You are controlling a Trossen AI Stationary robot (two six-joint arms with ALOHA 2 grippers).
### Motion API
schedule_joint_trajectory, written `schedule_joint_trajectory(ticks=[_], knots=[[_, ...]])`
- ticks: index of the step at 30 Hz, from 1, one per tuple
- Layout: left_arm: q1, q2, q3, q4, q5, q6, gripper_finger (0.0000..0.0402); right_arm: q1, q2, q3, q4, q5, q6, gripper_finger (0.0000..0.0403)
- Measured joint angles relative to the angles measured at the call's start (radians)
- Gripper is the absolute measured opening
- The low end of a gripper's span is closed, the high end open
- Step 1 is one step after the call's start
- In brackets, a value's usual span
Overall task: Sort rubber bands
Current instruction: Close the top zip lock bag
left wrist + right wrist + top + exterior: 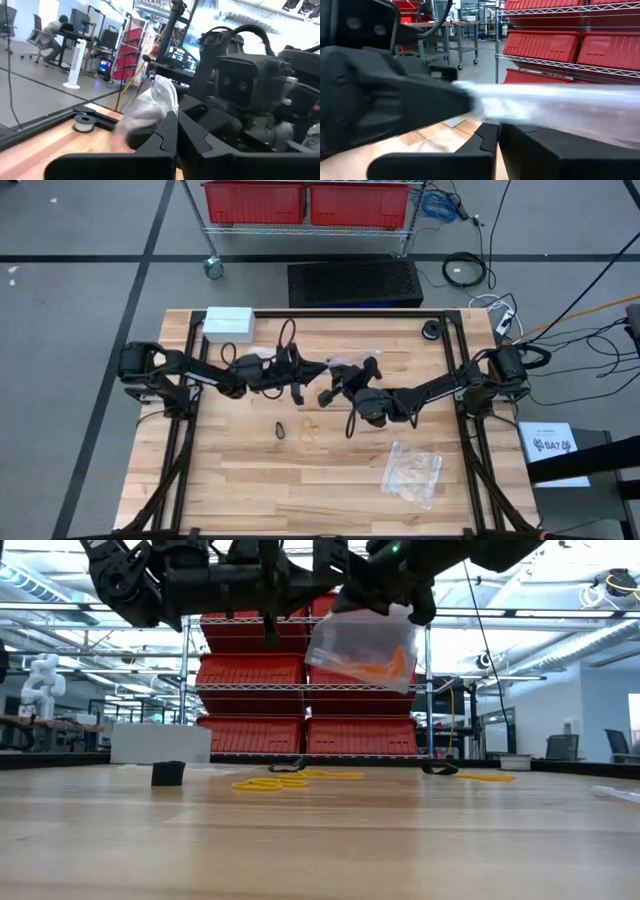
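Both arms are dark, near black, built of slim links joined by thicker round joints. The left arm (190, 370) and the right arm (450, 385) each rise from a bulky black base at the table's side edges, and thin black cables loop along the links near the wrists. The left gripper (176, 131) has two flat, matte black fingers with angular stepped edges. The right gripper (499, 136) has the same fingers (matching notches too). The right wrist's boxy housing (250, 85) is black with small screws and a thick cable arching above it.
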Motion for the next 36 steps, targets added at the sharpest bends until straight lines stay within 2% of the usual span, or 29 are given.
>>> schedule_joint_trajectory(ticks=[9, 20, 25, 31, 36], knots=[[0.028, -0.006, 0.0, 0.027, 0.118, 0.019, 0.0016, 0.031, -0.001, 0.0, -0.008, -0.044, -0.002, 0.0], [0.064, -0.033, 0.0, 0.062, 0.263, 0.017, 0.0132, 0.033, -0.052, 0.0, -0.117, -0.117, 0.013, 0.0], [0.141, -0.118, -0.004, -0.054, 0.341, 0.012, 0.0169, 0.033, -0.12, 0.0, -0.235, -0.239, 0.049, 0.0], [0.26, -0.192, -0.004, -0.297, 0.515, 0.039, 0.0176, 0.032, -0.229, -0.001, -0.4, -0.5, 0.056, 0.0], [0.308, -0.122, -0.041, -0.199, 0.674, 0.01, 0.0176, 0.032, -0.309, -0.001, -0.468, -0.738, -0.004, 0.0]])
